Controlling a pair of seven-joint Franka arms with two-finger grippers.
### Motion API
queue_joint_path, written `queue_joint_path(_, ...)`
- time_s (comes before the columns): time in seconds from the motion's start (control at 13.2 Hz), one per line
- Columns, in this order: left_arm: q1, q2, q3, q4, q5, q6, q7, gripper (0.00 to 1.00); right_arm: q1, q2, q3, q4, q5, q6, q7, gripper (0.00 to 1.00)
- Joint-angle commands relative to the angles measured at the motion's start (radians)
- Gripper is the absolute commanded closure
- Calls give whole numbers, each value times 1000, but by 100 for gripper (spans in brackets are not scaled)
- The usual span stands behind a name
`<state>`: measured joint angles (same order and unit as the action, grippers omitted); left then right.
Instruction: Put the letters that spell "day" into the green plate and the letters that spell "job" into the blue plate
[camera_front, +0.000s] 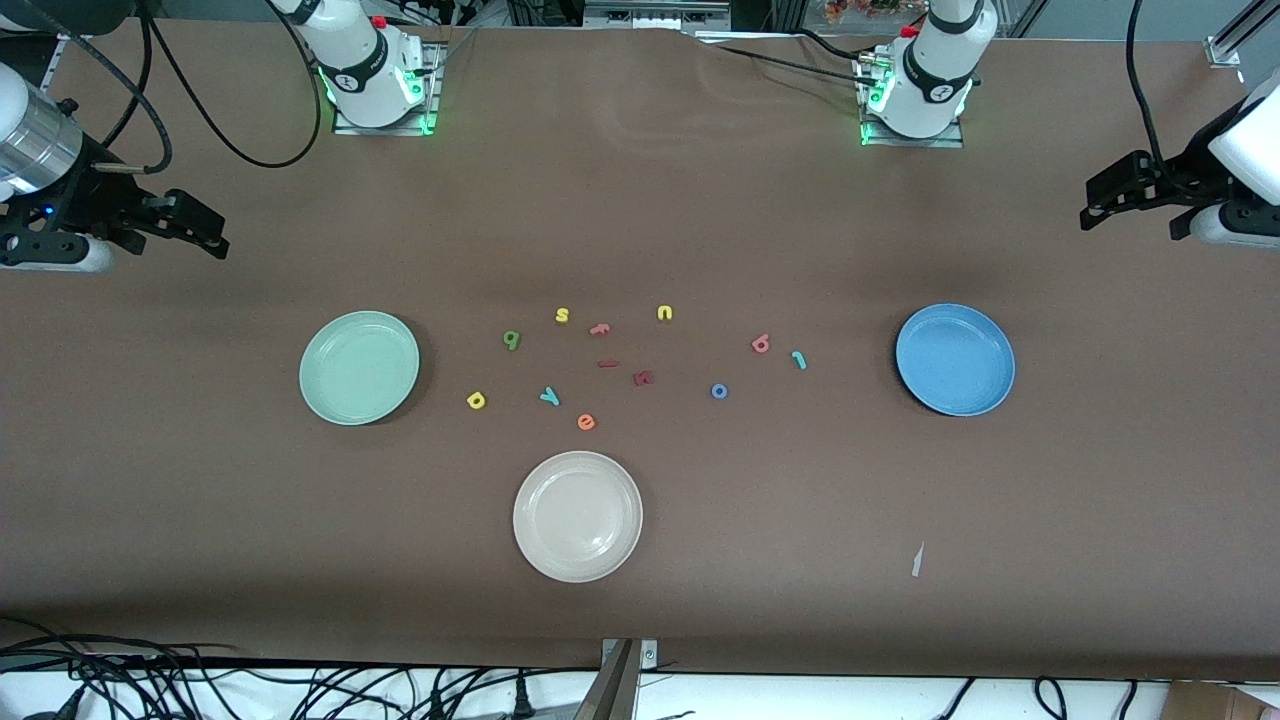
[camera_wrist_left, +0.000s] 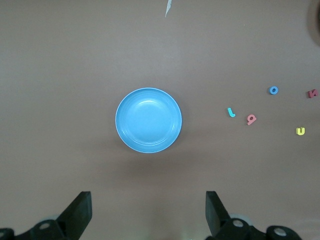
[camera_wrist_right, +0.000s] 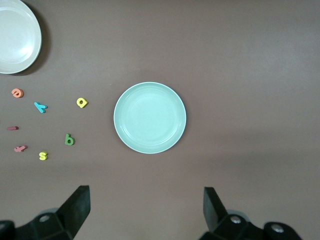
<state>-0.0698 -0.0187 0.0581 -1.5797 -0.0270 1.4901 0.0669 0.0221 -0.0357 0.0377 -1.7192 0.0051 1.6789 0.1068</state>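
The left gripper (camera_wrist_left: 147, 215) has its jaws spread wide and holds nothing; it hangs high over the tabletop (camera_front: 700, 200) at the left arm's end, looking down on the blue plate (camera_wrist_left: 148, 120). The right gripper (camera_wrist_right: 145, 212) is likewise wide open and empty, raised over the right arm's end above the green plate (camera_wrist_right: 150, 118). Both arms wait, drawn out to the table's ends.

Both plates hold nothing. Between them the letters lie scattered flat on the tabletop. The yellow "d" (camera_front: 476, 400) lies just beside the green plate, with the teal "y" (camera_front: 550, 396) and the dark green "b" (camera_front: 512, 340) near it. Toward the blue plate lie the salmon-pink "b" (camera_front: 761, 344), the teal "j" (camera_front: 799, 360) just beside it, and the blue "o" (camera_front: 719, 391) somewhat nearer the front camera. A cream-white plate (camera_front: 578, 516) sits nearer that camera than the letters.
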Motion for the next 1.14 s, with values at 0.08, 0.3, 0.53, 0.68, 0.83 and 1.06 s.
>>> queue_joint_path(0.08,11,13,-6,30,24,-21,-1,0,4,5,-7,16,18,-18,5,0)
queue_joint_path(0.3,13,13,-6,29,22,-21,-1,0,4,5,-7,16,18,-18,5,0)
queue_joint_path(0.53,13,13,-7,30,22,-21,-1,0,4,5,-9,16,18,-18,5,0)
queue_joint_path(0.68,12,11,-7,30,21,-21,-1,0,4,5,-9,15,18,-18,5,0)
queue_joint_path(0.83,11,13,-7,30,21,-21,-1,0,4,3,-9,15,16,-21,4,0)
queue_joint_path(1.06,12,13,-7,30,21,-21,1,0,4,6,-7,16,16,-42,4,0)
